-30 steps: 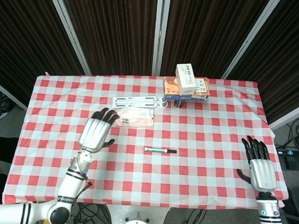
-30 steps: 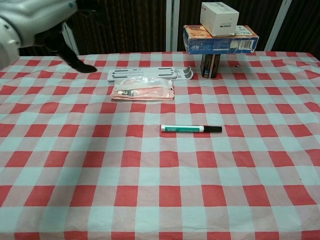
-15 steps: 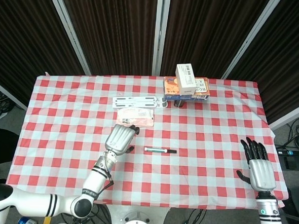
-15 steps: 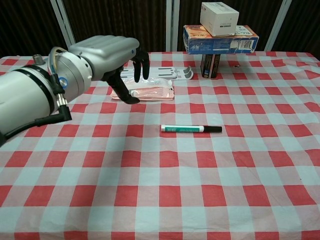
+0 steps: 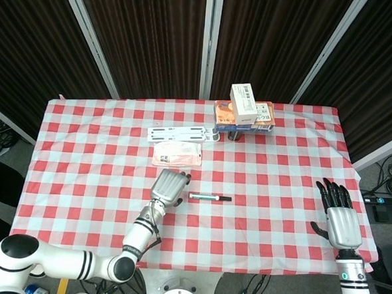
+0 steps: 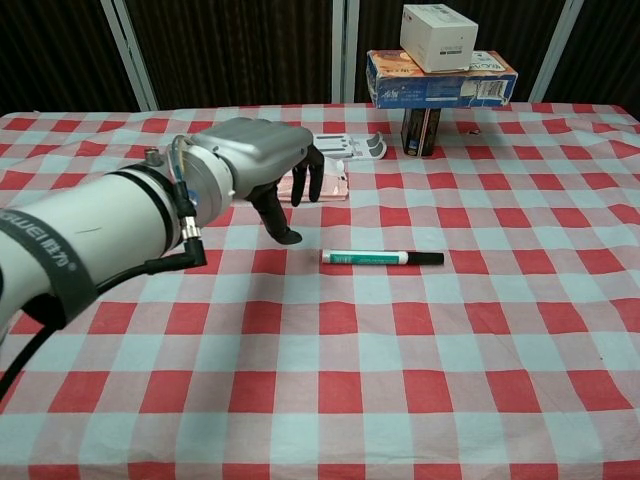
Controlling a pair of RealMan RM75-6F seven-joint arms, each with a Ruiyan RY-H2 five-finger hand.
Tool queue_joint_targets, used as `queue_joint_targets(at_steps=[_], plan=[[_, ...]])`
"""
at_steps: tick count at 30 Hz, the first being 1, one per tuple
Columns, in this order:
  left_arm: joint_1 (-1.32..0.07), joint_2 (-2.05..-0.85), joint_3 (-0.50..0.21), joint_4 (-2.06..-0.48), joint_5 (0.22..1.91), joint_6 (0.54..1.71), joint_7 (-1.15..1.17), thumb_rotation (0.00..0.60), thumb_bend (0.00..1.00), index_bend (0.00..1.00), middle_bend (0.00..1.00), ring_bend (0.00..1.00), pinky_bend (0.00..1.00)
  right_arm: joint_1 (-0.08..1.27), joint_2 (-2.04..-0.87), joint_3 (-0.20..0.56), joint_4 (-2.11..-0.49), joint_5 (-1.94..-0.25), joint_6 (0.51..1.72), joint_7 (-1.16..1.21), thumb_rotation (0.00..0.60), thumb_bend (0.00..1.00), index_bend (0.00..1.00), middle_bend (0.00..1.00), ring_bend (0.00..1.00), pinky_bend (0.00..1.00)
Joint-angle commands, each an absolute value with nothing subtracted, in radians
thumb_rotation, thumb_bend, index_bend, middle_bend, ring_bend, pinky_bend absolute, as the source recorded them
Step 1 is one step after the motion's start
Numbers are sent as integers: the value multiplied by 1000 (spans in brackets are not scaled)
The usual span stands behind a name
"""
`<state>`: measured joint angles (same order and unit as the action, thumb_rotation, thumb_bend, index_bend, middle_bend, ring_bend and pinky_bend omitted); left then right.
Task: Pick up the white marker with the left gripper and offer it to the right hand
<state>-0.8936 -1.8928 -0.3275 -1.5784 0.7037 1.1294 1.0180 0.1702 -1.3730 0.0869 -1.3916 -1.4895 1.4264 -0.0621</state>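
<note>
The white marker (image 5: 209,197) (image 6: 381,258) with a green label and black cap lies flat on the checked tablecloth near the table's middle. My left hand (image 5: 169,186) (image 6: 263,162) hovers just left of it, fingers pointing down and apart, holding nothing and not touching the marker. My right hand (image 5: 339,212) hovers open over the table's right front edge, palm down and fingers spread; only the head view shows it.
A pink packet (image 5: 177,155) (image 6: 331,184) and a white flat holder (image 5: 182,132) (image 6: 350,147) lie behind my left hand. At the back stands an orange box (image 5: 244,116) (image 6: 440,77) with a white box (image 5: 243,101) (image 6: 438,35) on top, over a dark can (image 6: 421,130).
My left hand has swept right and toward the marker, from the table's left side to just beside the marker's white end. The right hand and the marker have stayed still.
</note>
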Motion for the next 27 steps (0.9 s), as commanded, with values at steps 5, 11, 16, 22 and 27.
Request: queue_joint_targets(at_steps=[5,11,16,22,27], plan=[[-975,-1971,-349,-1469,640,1112,1029,600,212,412,436,940,956,188,-1358,98,-1425,-1487,1413,-91,600,26,0,9,0,0],[-1028,-2016,-379,-1422,559,1106,1049,600,212,412,453,957,967,197,-1367,99,-1417,-1476,1395,-93,600,26,0,9,0,0],[-1078,-2053,-403,-1390,509,1122,1081,600,213,417,461,965,976,198,-1376,95,-1403,-1479,1394,-80,600,26,0,9,0,0],[-1113,-2097,-422,-1331,475,1141,1081,600,212,424,470,971,981,196,-1373,94,-1393,-1481,1401,-65,600,26,0,9,0,0],[-1126,-2112,-411,-1295,468,1141,1083,600,212,437,485,972,982,196,-1372,93,-1392,-1481,1403,-58,600,26,0,9,0,0]])
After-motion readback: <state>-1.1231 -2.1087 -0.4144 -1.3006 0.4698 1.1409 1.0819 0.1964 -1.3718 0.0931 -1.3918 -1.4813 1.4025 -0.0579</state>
